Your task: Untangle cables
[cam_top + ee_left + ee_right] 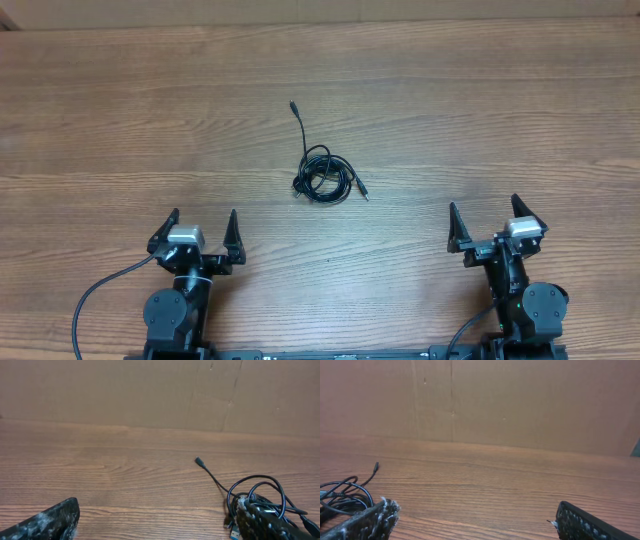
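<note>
The cables [322, 180] lie bunched mid-counter [480, 100], one end trailing behind. The left fingers [232, 226] and right fingers [453, 224] stand before them, one each side.

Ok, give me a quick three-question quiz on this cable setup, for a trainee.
1. True or false: the jaws of both arms stand open and empty.
2. Where are the cables? A) bunched on the table, ahead of and between the arms; B) in the left jaws; C) spread out straight.
3. Which way does the loose plug end trail from the bunch?
Key: 1 true; 2 A; 3 away from the arms, toward the far edge.
</note>
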